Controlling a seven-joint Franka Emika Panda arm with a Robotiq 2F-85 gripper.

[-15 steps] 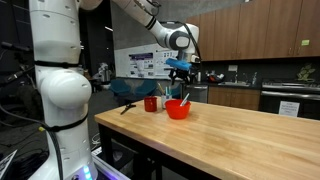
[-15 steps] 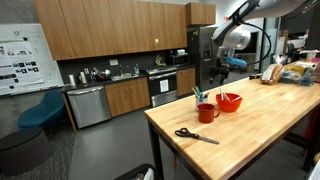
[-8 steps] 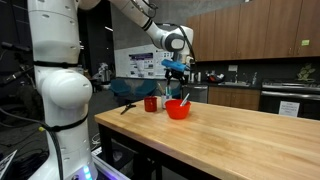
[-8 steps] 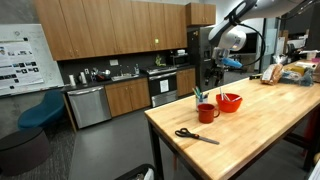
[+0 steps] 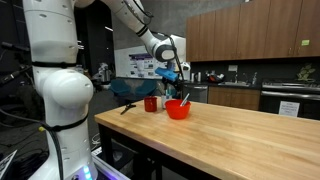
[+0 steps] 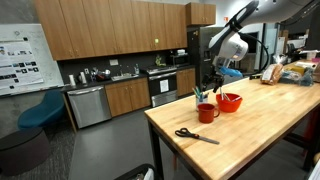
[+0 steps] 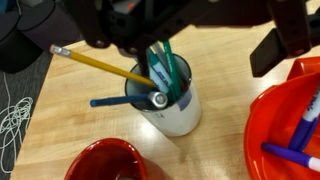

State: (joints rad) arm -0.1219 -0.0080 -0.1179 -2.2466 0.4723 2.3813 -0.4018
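Note:
In the wrist view a pale cup stands on the wooden table. It holds a yellow pencil, green pens and a blue pen. My gripper hangs just above the cup, open, with its black fingers on either side of the pens and nothing held. A red mug is close beside the cup, and a red bowl with markers lies on its other side. In both exterior views the gripper hovers over the cup of pens.
Black-handled scissors lie on the table near its edge. A snack bag sits at the table's far end. Kitchen cabinets, a dishwasher and a blue chair stand beyond the table.
The gripper has come down and across toward the cup of pens, staying open. Nothing on the table has moved.

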